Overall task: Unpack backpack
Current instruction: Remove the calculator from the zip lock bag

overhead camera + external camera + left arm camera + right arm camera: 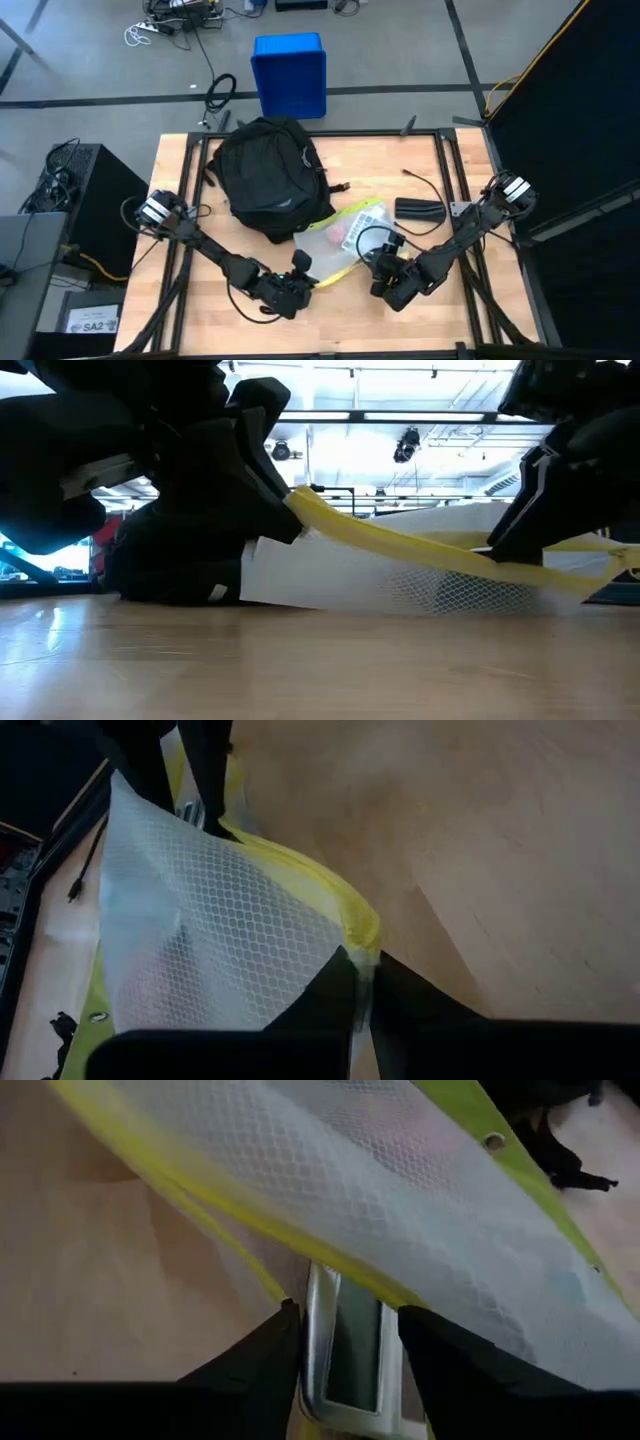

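Observation:
The black backpack (265,175) lies on the wooden table's far left part. Beside it, toward the near edge, is a white mesh pouch (345,232) with a yellow zip edge (400,540); something pink shows through the mesh. My left gripper (300,272) is shut on the pouch's near left corner. My right gripper's fingers stand apart at the same yellow edge, farther right. In the low view the yellow edge is held up and slopes down to the right. The mesh (400,585) hangs from it down to the table. My left gripper pinches the pouch's yellow edge at its corner (362,932) between its two fingers. That corner is raised off the table and the mesh (220,920) spreads away beyond it. My right gripper has a silver metal tab (345,1345) at the yellow edge between its two fingers (285,1355). The fingers come slanting down from the table's right, and the yellow edge (200,1200) runs across just beyond them.
A flat black object (420,210) and a thin black cable (425,183) lie right of the pouch. A blue crate (290,75) stands on the floor beyond the far edge. A black frame (440,150) borders the table. Bare wood (320,660) lies near the front.

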